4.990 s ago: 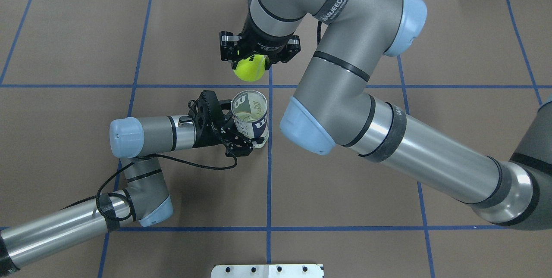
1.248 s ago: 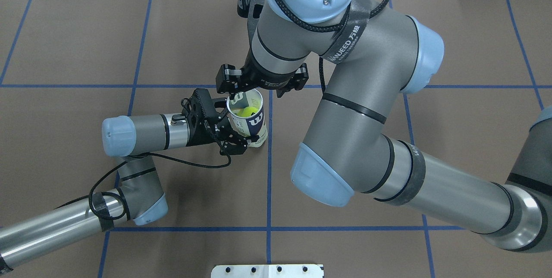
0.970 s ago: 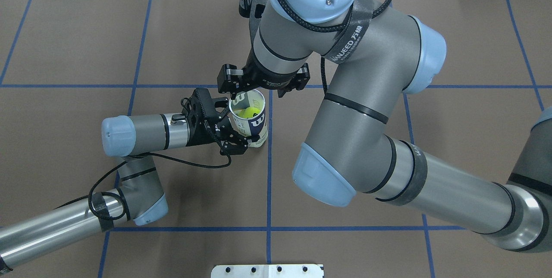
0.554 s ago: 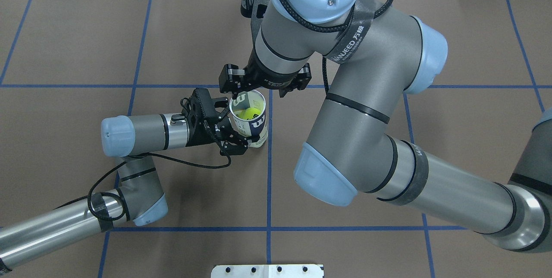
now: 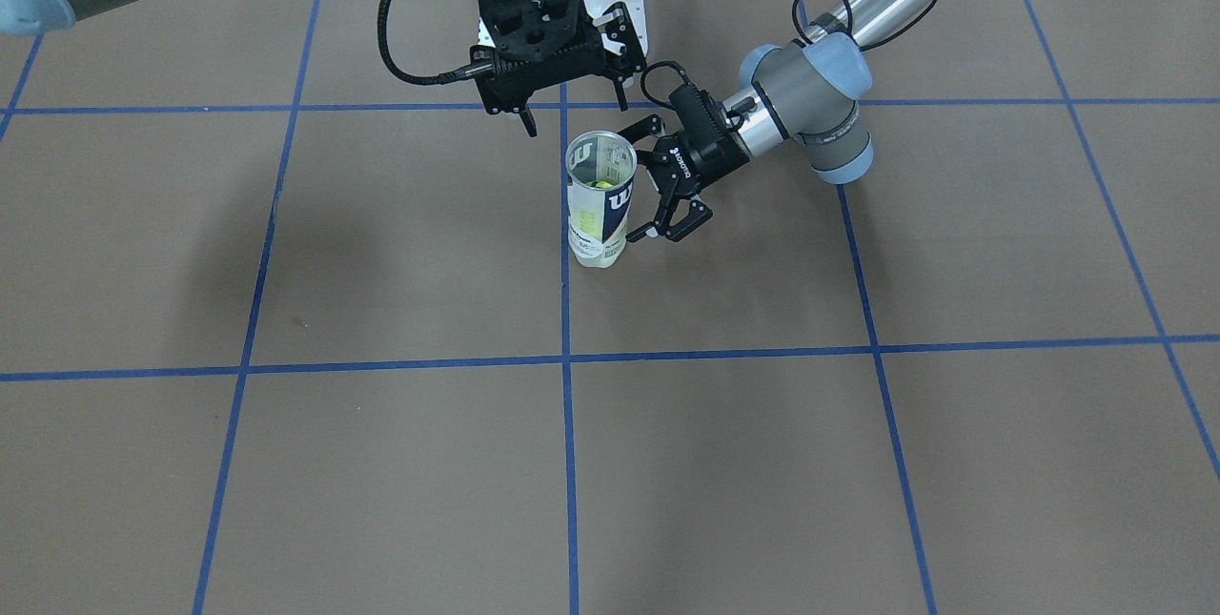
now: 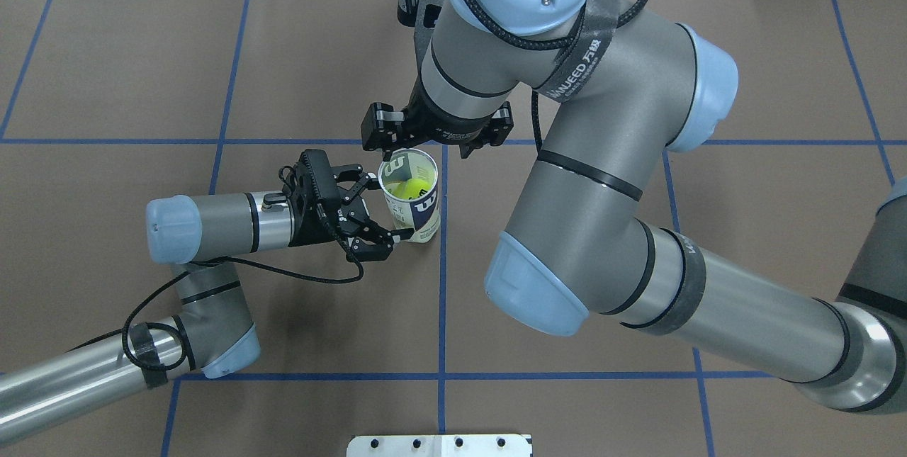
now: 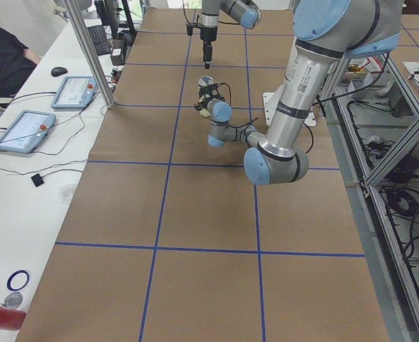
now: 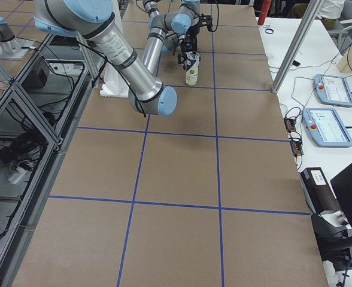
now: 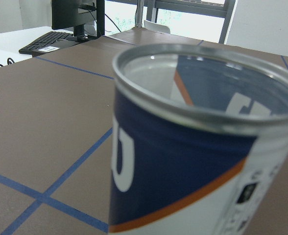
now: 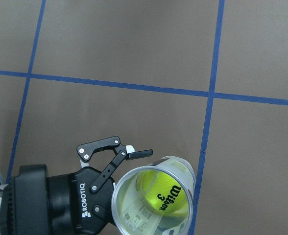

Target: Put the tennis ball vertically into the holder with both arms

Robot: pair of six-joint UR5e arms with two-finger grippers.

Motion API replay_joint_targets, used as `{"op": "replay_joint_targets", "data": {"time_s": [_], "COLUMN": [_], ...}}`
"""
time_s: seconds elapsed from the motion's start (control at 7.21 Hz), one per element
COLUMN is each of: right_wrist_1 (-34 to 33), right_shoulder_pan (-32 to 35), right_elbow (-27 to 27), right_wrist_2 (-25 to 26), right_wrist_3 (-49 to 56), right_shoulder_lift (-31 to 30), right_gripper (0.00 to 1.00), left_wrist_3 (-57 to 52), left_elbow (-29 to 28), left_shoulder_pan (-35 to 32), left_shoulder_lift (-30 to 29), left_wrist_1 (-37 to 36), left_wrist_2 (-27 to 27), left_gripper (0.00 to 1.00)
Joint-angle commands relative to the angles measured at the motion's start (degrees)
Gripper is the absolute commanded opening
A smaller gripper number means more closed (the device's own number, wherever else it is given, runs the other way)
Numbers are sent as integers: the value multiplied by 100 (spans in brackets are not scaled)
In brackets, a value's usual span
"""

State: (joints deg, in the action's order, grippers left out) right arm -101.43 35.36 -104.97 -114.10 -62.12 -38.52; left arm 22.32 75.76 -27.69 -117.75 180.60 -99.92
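Note:
The holder (image 6: 414, 196), a clear can with a white and navy label, stands upright on the brown table. It also shows in the front view (image 5: 600, 205) and close up in the left wrist view (image 9: 183, 171). The yellow tennis ball (image 10: 163, 193) lies inside it, seen through the mouth (image 6: 405, 190). My left gripper (image 6: 388, 206) is open beside the can, its fingers spread on either side of the can's lower part without gripping it (image 5: 634, 184). My right gripper (image 6: 425, 152) hangs open and empty just above and behind the can's rim (image 5: 575, 114).
A white metal base plate (image 6: 439, 445) sits at the near table edge between the arms. Blue tape lines cross the mat. My large right arm (image 6: 567, 230) spans the table's right half. An operators' desk with tablets (image 7: 74, 91) lies beyond the far edge.
The right gripper, which held the ball 5 s ago, has let it drop into the can. In the last half second the left gripper drew back slightly from the can.

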Motion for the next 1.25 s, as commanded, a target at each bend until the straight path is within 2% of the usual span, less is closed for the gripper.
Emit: {"op": "replay_joint_targets", "data": {"time_s": [0.0,0.14,0.42,0.55,0.83,1.11], "right_wrist_1": [-9,0,0,-9,9,9], "right_shoulder_pan": [68,111,234,365,734,1662], "right_elbow": [-111,-312,-603,-708,-771,-727], "right_wrist_2": [-25,-42,-60,-77,-253,-856], "right_wrist_3": [7,7,24,24,120,1196], "right_shoulder_lift": [-93,-268,-620,-769,-1190,-1866], "right_gripper": [98,98,98,98,99,99], "left_wrist_3": [0,0,26,26,35,79], "left_elbow": [445,849,1124,1500,2414,2628], "left_shoulder_pan": [0,-35,-253,-577,-1314,-2175], "left_shoulder_lift": [530,873,1156,1375,1465,1369], "left_wrist_1": [2,-16,-51,-843,-2975,-4718], "left_wrist_2": [-27,-123,-300,-326,-1079,-1222], "left_gripper": [99,99,99,99,99,99]}}
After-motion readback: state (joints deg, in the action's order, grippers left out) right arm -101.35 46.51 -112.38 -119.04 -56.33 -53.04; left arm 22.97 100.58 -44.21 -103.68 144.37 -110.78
